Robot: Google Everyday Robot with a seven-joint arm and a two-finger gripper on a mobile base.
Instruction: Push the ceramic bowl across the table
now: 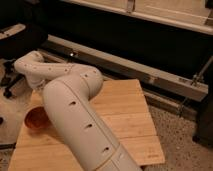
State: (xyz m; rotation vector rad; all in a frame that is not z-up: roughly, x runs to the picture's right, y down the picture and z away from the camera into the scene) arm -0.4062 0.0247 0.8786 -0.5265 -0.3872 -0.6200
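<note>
A: Where is the small round glossy orange-red ceramic bowl [36,119] sitting?

B: It is sitting upright near the left edge of the light bamboo-coloured plank bench [127,112], partly hidden behind the big white perforated arm link [82,127] that is crossing the bench from the lower middle.

A: And the pincer?

B: The pincer [36,86] is hanging at the far left end of the arm, under the white elbow joint [31,65], above the bench's back left corner and just behind the bowl. Its fingers are clenched and grasping nothing. I cannot tell whether it is touching the bowl.

A: Anything else around?

B: A long grey metal rail [135,67] is running behind the bench, and a speckled floor [182,142] is showing on the right.
</note>
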